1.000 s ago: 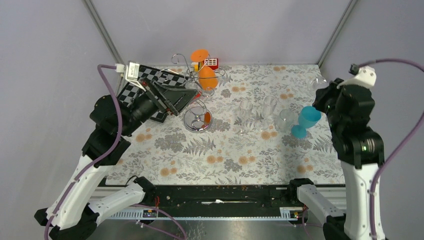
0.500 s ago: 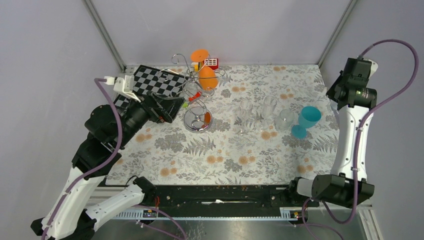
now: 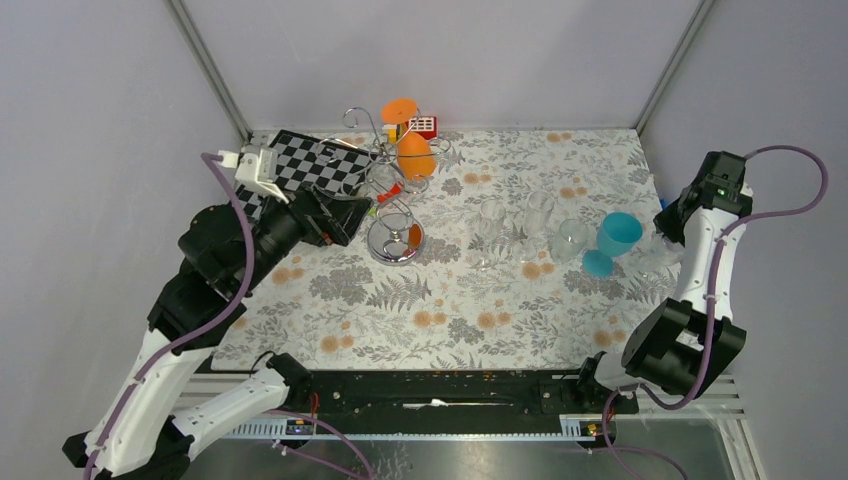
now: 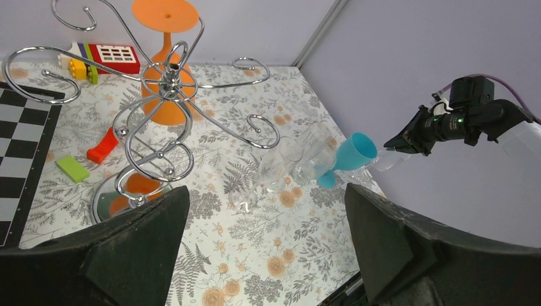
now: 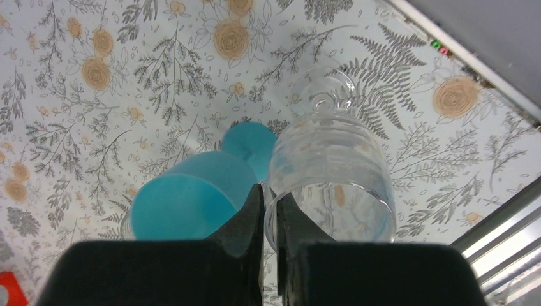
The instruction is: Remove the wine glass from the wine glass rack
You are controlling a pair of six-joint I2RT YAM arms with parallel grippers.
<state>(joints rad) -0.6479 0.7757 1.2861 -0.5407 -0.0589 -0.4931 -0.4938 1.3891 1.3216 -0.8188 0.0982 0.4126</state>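
Observation:
The silver wire wine glass rack (image 3: 384, 172) stands at the back left on its round shiny base (image 3: 396, 241). An orange wine glass (image 3: 412, 150) hangs upside down on it. It also shows in the left wrist view (image 4: 167, 76). My left gripper (image 3: 345, 215) is open and empty just left of the rack's base. My right gripper (image 3: 672, 232) is shut on the rim of a clear wine glass (image 5: 332, 172), held upright low over the table at the far right, beside a blue glass (image 5: 191, 197). Its foot (image 5: 322, 92) is at or just above the cloth.
Three clear glasses (image 3: 490, 225) (image 3: 538, 215) (image 3: 572, 240) and the blue glass (image 3: 615, 238) stand in a row at right centre. A chessboard (image 3: 300, 165) lies behind my left gripper. Small toy blocks (image 3: 424, 125) (image 4: 102, 145) (image 4: 71, 168) lie around the rack. The table's right edge is close.
My right arm swung from high at the back right down to the table's right side, carrying the clear glass beside the blue one. My left gripper drew back slightly from the rack.

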